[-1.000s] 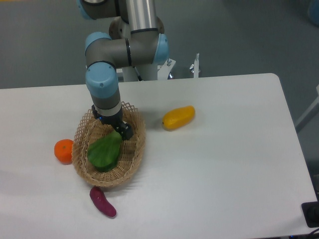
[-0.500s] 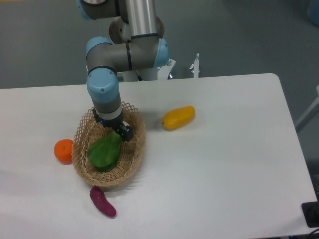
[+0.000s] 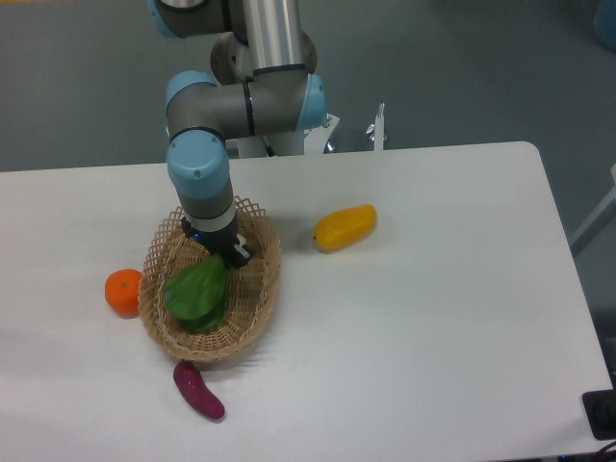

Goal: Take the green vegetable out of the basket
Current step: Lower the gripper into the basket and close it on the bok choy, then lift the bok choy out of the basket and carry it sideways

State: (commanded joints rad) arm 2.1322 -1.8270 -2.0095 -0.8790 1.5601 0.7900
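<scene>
From the fixed camera, the arm (image 3: 207, 183) reached straight down into the basket (image 3: 258, 308), an oval of tan woven wicker with an openwork looped rim. The gripper (image 3: 223, 252) was clamped on the upper end of the bok choy (image 3: 197, 292), whose broad, smooth dark green leaves hung over the basket's middle, the lower leaf edge near the woven floor; whether it touched the weave could not be told. The basket sat toward the left of the white table (image 3: 423, 318). 1 round orange (image 3: 123, 291) lay just beside the basket's left rim, and 1 small purple sweet potato (image 3: 198, 390) lay just beside its near rim. 1 glossy yellow oblong fruit (image 3: 345, 226) rested well apart to the right. The tabletop beyond that fruit ran bare to its rounded far-right corner.
</scene>
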